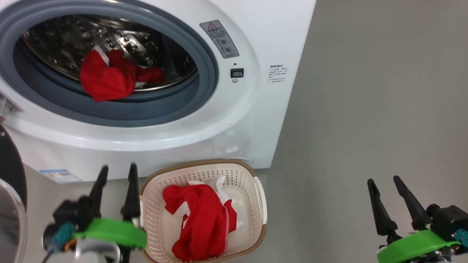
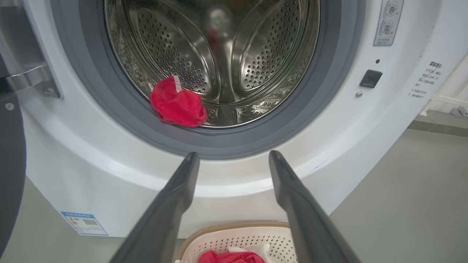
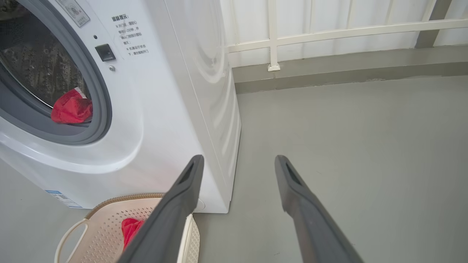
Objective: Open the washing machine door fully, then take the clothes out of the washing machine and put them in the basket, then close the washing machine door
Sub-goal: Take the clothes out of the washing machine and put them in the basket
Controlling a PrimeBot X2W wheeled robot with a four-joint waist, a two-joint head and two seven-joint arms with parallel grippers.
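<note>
The white washing machine (image 1: 234,120) stands with its door (image 1: 10,190) swung out at the far left edge of the head view. One red garment (image 1: 109,76) lies at the front lip of the steel drum (image 2: 226,54). Another red garment (image 1: 201,219) lies in the cream basket (image 1: 261,201) on the floor in front of the machine. My left gripper (image 1: 117,171) is open and empty just left of the basket, its fingers pointing at the machine (image 2: 73,153). Over bare floor at the lower right, my right gripper (image 1: 384,183) also stands open and empty.
Grey floor (image 1: 365,109) stretches to the right of the machine. A white railing (image 3: 329,33) runs along the wall behind it. The door hinge (image 2: 33,78) shows at the machine's left side.
</note>
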